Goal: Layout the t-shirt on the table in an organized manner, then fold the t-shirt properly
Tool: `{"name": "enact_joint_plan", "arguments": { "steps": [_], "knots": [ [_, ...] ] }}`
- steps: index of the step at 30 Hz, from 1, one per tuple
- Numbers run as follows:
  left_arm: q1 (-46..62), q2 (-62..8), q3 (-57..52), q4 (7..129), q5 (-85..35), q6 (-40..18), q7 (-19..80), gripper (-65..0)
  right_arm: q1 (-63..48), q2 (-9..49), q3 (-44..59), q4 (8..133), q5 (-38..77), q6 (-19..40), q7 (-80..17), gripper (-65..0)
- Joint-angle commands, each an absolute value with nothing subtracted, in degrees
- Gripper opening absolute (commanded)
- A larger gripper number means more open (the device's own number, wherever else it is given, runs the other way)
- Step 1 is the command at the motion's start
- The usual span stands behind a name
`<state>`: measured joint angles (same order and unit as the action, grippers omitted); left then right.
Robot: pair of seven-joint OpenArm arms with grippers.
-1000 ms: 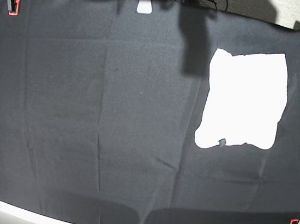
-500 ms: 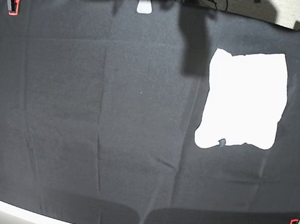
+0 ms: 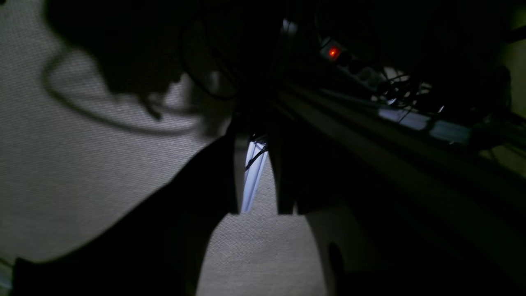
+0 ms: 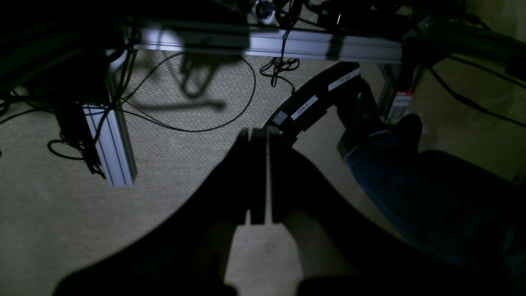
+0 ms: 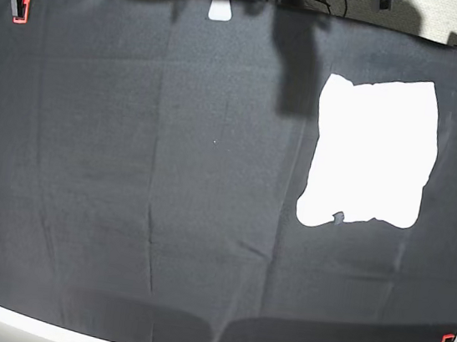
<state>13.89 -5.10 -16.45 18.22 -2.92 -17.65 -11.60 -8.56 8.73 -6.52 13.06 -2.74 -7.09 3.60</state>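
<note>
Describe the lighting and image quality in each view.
Base view: evenly lit but barrel-distorted, the table edges bowing; the t-shirt is overexposed to a flat white, a soft shadow beside it. Left wrist view: very dark, the left gripper a silhouette. Right wrist view: dim, the right gripper backlit against the lit floor.
</note>
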Motion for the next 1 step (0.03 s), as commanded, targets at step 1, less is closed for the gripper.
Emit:
{"name": "enact_joint_plan", "arguments": {
  "steps": [1],
  "knots": [
    [14.1, -5.1, -16.4, 18.3, -3.0, -16.8, -12.1, -53.5, -8.7, 9.2, -6.4, 13.0, -2.3, -7.2, 4.1, -65.0]
  ]
}}
